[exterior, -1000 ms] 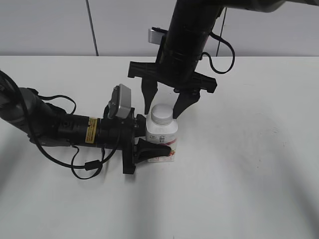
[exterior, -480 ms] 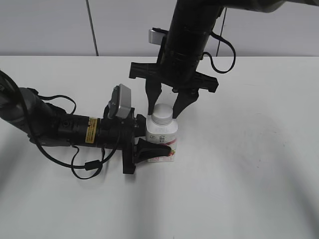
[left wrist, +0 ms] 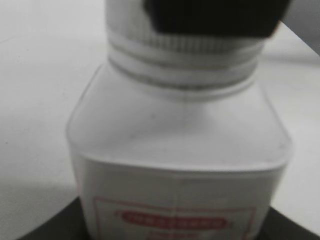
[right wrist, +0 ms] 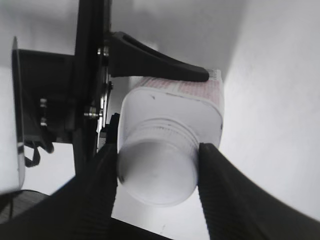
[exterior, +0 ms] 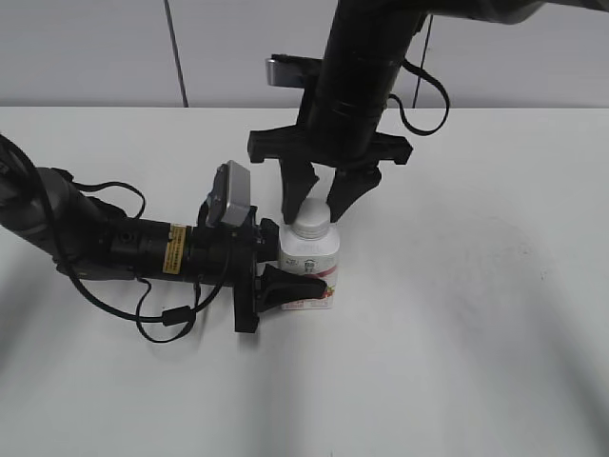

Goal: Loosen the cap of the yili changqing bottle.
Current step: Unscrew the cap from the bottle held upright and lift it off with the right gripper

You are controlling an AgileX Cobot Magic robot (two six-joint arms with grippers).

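Here the small squat white plastic yili changqing bottle (exterior: 310, 257) with its red-banded label is seen upright on the white table (exterior: 476, 286), near the middle. Its body is clamped from the side by the left gripper (exterior: 285, 267), one black finger (right wrist: 160, 65) pressed flat against the label. From above, the small round white ribbed screw cap (right wrist: 157, 172) is pinched between the ridged pads of the right gripper (right wrist: 157, 175).

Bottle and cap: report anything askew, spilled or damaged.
Nothing stands out. The bottle stands upright on the table, held by the left pincer; the cap sits squarely on it between the right pincer fingers. No spill shows.
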